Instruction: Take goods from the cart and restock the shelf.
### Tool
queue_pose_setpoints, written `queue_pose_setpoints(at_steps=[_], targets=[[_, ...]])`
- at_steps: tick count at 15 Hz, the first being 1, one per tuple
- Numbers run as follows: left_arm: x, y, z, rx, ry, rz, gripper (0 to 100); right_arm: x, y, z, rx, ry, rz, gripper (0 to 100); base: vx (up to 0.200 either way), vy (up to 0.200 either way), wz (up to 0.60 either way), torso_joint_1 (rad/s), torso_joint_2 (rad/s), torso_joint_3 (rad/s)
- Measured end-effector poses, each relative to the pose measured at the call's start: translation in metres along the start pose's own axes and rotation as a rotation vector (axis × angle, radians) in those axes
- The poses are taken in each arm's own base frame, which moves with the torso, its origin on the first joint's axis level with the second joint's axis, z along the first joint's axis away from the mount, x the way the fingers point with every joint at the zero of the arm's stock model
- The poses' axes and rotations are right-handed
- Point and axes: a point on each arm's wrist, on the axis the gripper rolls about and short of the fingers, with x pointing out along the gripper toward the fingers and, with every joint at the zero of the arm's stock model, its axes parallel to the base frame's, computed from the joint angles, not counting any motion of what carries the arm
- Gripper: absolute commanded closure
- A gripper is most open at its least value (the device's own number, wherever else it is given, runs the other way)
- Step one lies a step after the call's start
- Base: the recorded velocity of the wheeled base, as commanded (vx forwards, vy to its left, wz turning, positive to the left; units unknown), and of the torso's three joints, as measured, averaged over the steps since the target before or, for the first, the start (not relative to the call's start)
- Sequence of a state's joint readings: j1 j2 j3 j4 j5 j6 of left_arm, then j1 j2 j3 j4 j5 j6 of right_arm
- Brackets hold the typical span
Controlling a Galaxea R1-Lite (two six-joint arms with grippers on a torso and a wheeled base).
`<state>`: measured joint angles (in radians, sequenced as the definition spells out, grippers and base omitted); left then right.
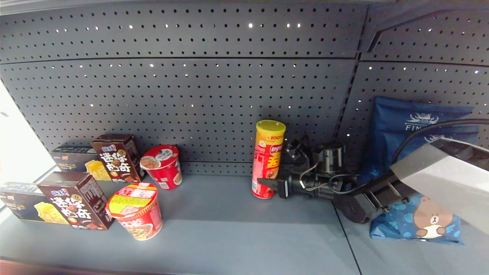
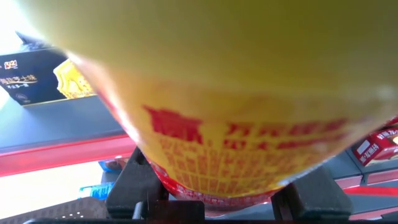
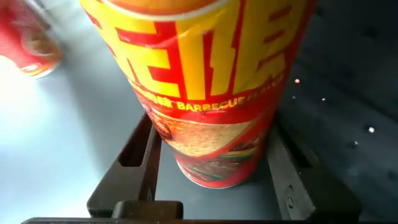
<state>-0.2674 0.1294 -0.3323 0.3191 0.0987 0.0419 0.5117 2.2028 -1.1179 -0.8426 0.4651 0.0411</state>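
Note:
A tall chips can (image 1: 268, 159) with a yellow lid and red-and-yellow wrap stands upright on the grey shelf (image 1: 229, 229), near the pegboard back. My right gripper (image 1: 267, 185) comes in from the right and is shut on the can low down. In the right wrist view its fingers (image 3: 134, 165) press both sides of the chips can (image 3: 211, 81). My left gripper (image 2: 221, 196) is shut on a yellow container with red print (image 2: 236, 93), held close to the camera. Its dark fingers (image 2: 130, 186) show at either side of the base.
On the shelf's left stand brown boxes (image 1: 78, 200) and two red cup noodles (image 1: 136, 210) (image 1: 162, 166). Blue snack bags (image 1: 418, 160) lean at the right behind my right arm. Open shelf floor lies between the cups and the can.

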Motion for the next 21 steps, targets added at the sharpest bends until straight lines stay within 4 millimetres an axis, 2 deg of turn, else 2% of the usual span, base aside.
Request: queue_pose_setpoints(at_steps=[3, 8, 11, 13, 17, 21], targets=[[-0.001, 0.0, -0.004, -0.001, -0.01, 0.0, 100, -0.031, 0.032, 0.01, -0.011, 0.009, -0.04, 100, 0.0, 0.0, 0.0, 0.0, 0.0, 0.0], [-0.002, 0.0, -0.006, -0.001, -0.015, 0.003, 100, -0.09, 0.096, 0.021, -0.051, -0.006, -0.168, 100, 0.0, 0.0, 0.0, 0.0, 0.0, 0.0], [-0.003, 0.001, -0.004, 0.001, -0.023, 0.035, 100, -0.119, 0.128, 0.009, -0.066, 0.017, -0.261, 100, 0.0, 0.0, 0.0, 0.0, 0.0, 0.0], [-0.003, 0.001, -0.004, 0.011, -0.026, 0.052, 100, -0.133, 0.145, 0.002, -0.042, 0.013, -0.323, 100, 0.0, 0.0, 0.0, 0.0, 0.0, 0.0], [-0.003, 0.002, -0.004, 0.022, -0.02, 0.103, 100, -0.141, 0.15, 0.0, -0.005, -0.002, -0.356, 100, 0.0, 0.0, 0.0, 0.0, 0.0, 0.0], [-0.004, 0.003, -0.003, 0.02, -0.021, 0.153, 100, -0.131, 0.147, -0.013, 0.059, 0.009, -0.433, 100, 0.0, 0.0, 0.0, 0.0, 0.0, 0.0]])
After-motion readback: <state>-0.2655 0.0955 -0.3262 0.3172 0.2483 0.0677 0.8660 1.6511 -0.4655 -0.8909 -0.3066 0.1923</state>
